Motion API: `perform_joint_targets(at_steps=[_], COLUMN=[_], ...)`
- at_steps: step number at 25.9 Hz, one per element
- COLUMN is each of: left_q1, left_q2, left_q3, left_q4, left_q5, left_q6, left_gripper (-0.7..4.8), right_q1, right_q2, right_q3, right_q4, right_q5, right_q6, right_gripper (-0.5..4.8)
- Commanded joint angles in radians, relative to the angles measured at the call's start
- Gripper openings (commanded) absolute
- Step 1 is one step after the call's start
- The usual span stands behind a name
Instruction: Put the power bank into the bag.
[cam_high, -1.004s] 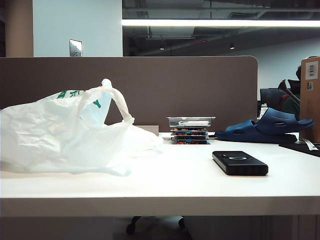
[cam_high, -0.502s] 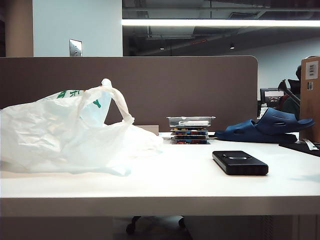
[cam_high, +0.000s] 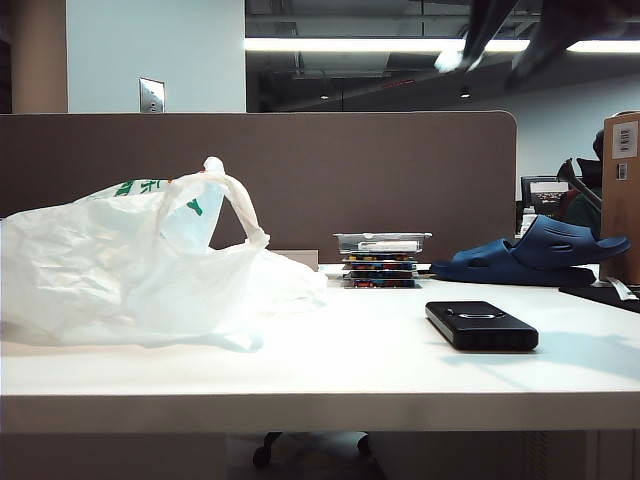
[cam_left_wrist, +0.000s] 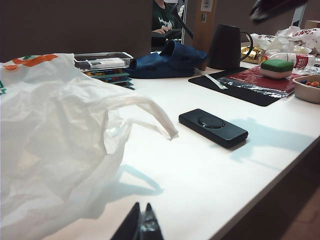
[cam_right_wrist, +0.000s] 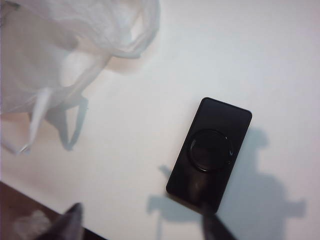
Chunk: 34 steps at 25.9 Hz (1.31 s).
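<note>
White tabletop fills the foreground. At its near edge the left tool is seen low, its jaws clenched together on nothing. The bag is slumped on the left, handle loop raised. The power bank lies flat on the right, well apart from the bag. High above it the right tool hangs blurred, jaws spread, gripping nothing. Farther back, stacked boxes and slippers are set before a brown partition.

Bright overhead strip light; right gripper motion-blurred beneath it, its soft shadow beside the power bank
</note>
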Motion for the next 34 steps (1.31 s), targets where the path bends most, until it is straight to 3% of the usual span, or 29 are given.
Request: perform_joint_targets(at_steps=[1,2,3,19,34], left_q1=[-0.002,-0.002,-0.002,-0.001,-0.001], left_q2=[0.000,0.000,0.000,0.000,0.000], left_q3=[0.005,0.005,0.005,0.005,0.005], left_q4=[0.005,0.004,0.004,0.005,0.005], left_q5=[0.006,0.006,0.006,0.006,0.006], left_q6=[0.001,0.000,0.000,-0.005,-0.010], left_gripper=[-0.06,-0.06,-0.06,-0.06,-0.06], right_q1=[0.004,0.004,0.007,0.060,0.060], right_q2=[0.070,0.107,0.130,0.389,0.480], right_q3=[0.006,0.006,0.006,0.005,0.003], right_q4=[0.037,0.038,0.037,0.149,0.183], right_q5=[0.038,0.070,0.087,0.274,0.289], right_q6=[0.053,0.056,0.063,0.161,0.235], right_gripper=[3.94,4.56,4.79,4.79,4.79])
